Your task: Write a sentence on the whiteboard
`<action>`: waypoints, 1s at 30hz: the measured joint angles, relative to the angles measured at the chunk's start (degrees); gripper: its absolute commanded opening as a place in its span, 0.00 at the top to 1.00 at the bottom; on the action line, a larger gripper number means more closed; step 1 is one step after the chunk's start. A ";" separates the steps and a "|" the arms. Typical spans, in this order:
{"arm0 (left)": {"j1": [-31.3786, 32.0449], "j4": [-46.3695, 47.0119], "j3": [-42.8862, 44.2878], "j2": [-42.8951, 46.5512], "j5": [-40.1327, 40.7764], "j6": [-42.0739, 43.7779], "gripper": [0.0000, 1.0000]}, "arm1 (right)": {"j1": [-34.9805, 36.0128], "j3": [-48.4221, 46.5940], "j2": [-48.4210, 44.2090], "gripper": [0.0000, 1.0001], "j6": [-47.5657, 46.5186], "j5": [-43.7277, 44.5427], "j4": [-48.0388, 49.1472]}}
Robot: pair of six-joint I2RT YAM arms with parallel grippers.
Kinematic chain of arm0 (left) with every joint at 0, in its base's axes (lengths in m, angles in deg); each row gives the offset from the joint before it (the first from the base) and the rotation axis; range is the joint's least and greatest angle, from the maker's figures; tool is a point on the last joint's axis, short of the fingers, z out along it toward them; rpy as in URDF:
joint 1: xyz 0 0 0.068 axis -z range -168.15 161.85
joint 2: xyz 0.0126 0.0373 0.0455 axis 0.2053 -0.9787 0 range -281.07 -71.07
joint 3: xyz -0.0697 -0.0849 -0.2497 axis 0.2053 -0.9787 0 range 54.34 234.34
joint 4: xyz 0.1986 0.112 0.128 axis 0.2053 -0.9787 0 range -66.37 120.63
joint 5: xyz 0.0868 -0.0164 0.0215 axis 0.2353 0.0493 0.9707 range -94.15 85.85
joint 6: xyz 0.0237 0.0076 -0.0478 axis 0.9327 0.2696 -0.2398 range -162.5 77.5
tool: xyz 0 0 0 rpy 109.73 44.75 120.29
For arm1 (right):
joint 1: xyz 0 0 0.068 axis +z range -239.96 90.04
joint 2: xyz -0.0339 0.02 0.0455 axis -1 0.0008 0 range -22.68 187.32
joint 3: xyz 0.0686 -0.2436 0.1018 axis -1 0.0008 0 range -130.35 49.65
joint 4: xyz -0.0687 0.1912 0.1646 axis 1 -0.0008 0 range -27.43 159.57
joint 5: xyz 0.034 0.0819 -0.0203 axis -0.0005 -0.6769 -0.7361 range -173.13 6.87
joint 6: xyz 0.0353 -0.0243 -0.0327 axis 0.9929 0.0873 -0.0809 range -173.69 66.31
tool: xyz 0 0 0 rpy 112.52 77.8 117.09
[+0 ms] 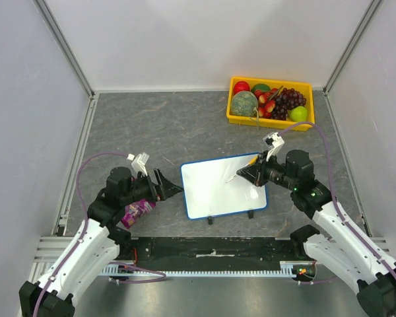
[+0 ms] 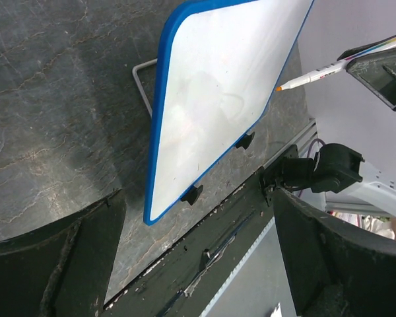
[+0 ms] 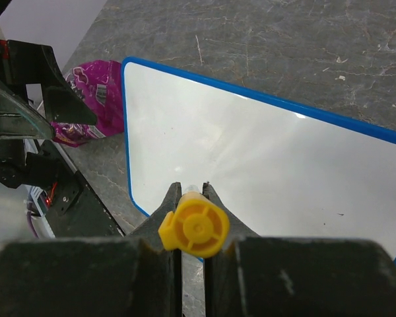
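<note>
The whiteboard with its blue frame stands on small black feet in the middle of the table. It also shows in the left wrist view and the right wrist view. Its surface is blank; no sentence shows on it. My right gripper is shut on a white marker with a yellow end. The marker's orange tip points at the board's middle. My left gripper is open and empty just left of the board.
A purple snack packet lies under my left arm. A yellow tray of toy fruit stands at the back right. A black strip runs along the table's near edge. White walls enclose three sides.
</note>
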 measured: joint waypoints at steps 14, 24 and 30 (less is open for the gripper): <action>-0.98 4.59 -0.50 -3.67 -3.10 1.18 0.04 | 4.79 -0.02 0.55 1.00 -0.37 5.22 1.07; -1.68 7.56 -1.97 -4.70 -3.39 1.18 0.04 | 7.45 -0.02 0.48 1.00 -0.37 6.49 2.01; -2.38 9.33 -2.56 -5.22 -4.04 1.18 0.04 | 9.18 -0.02 0.57 1.00 -0.39 8.26 2.58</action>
